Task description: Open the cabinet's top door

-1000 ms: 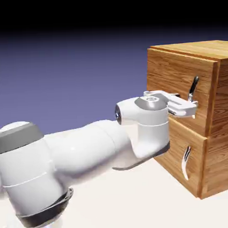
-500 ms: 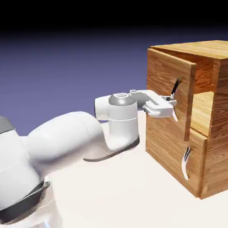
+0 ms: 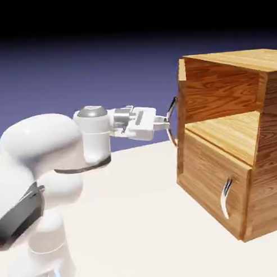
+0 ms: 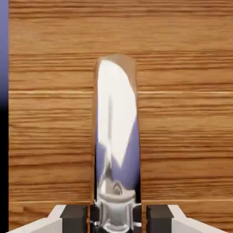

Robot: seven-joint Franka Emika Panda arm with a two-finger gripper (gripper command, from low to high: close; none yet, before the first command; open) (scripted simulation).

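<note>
"Where's the top door (image 3: 182,105) from where you stand?"

"Right of centre in the exterior view, up in the upper half. It's swung wide open, so I see it nearly edge-on, at the left side of the cabinet (image 3: 212,172)."

"And the claw (image 3: 164,123)? Wide or narrow?"

"Narrow. It's closed on the curved silver handle (image 3: 171,121) of that door, around the middle of the bar, a little above the centre of the frame."

"Does the hand view agree?"

"It does. The handle runs up the middle of the frame, shiny, with white and bluish reflections, and its lower part sits between the two fingertips (image 4: 74,218) at the bottom edge. Behind it, wood grain fills nearly everything, apart from a dark and bluish strip down the far left."

"Can you see inside the cabinet?"

"Yes, the upper compartment (image 3: 227,118) is open to view at the right of the exterior frame: reddish-brown wood within, and a paler floor."

"What about the lower door (image 3: 212,174)?"

"Shut, just beneath, its own curved handle (image 3: 226,198) toward the lower right."

"And the arm (image 3: 45,144)?"

"White, coming up from the lower left over the pale counter (image 3: 138,219), reaching across to the door."
</note>
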